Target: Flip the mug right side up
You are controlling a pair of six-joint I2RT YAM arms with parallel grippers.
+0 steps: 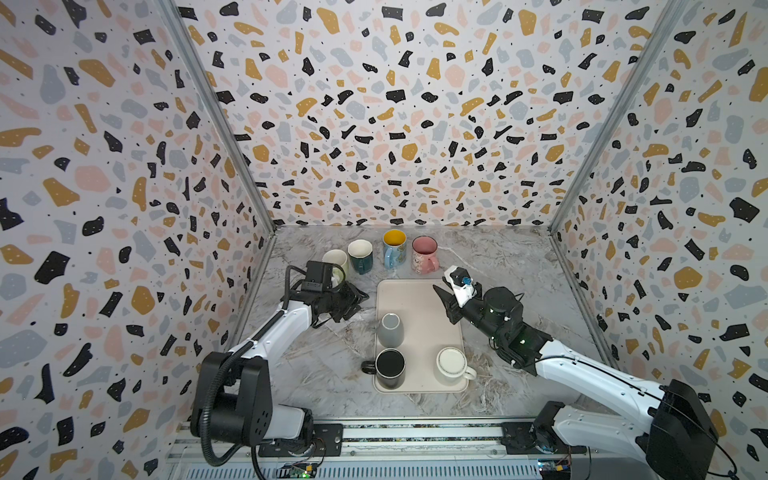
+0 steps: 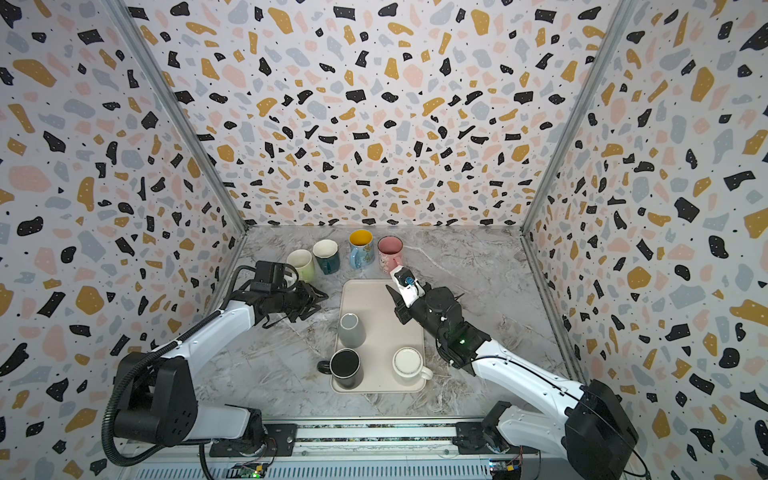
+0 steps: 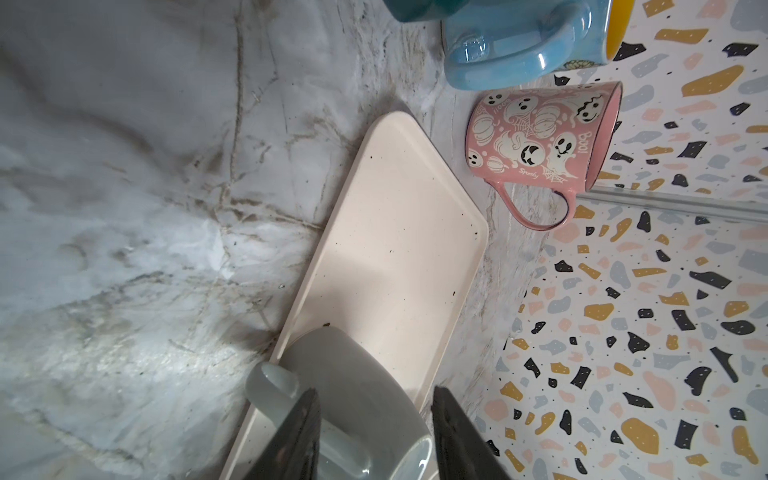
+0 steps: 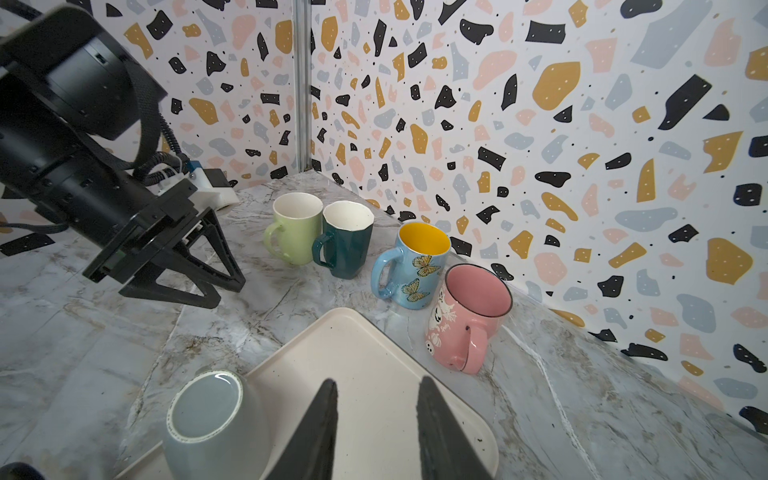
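Observation:
A grey mug (image 1: 390,330) (image 2: 351,330) stands upside down at the left edge of the beige tray (image 1: 419,295), its base up in the right wrist view (image 4: 208,409). My left gripper (image 1: 361,302) (image 2: 316,299) hovers over the table just left of the tray's far end, open and empty. In the left wrist view its fingertips (image 3: 376,391) frame the grey mug (image 3: 357,374) from a distance without touching it. My right gripper (image 1: 444,303) (image 4: 377,381) is open above the tray's far right part and holds nothing.
A black mug (image 1: 390,368) and a white mug (image 1: 451,365), base up, stand on the tray's near end. Upright at the back stand a light green mug (image 1: 336,262), a dark teal mug (image 1: 360,256), a blue mug (image 1: 394,248) and a pink mug (image 1: 424,254). Patterned walls enclose three sides.

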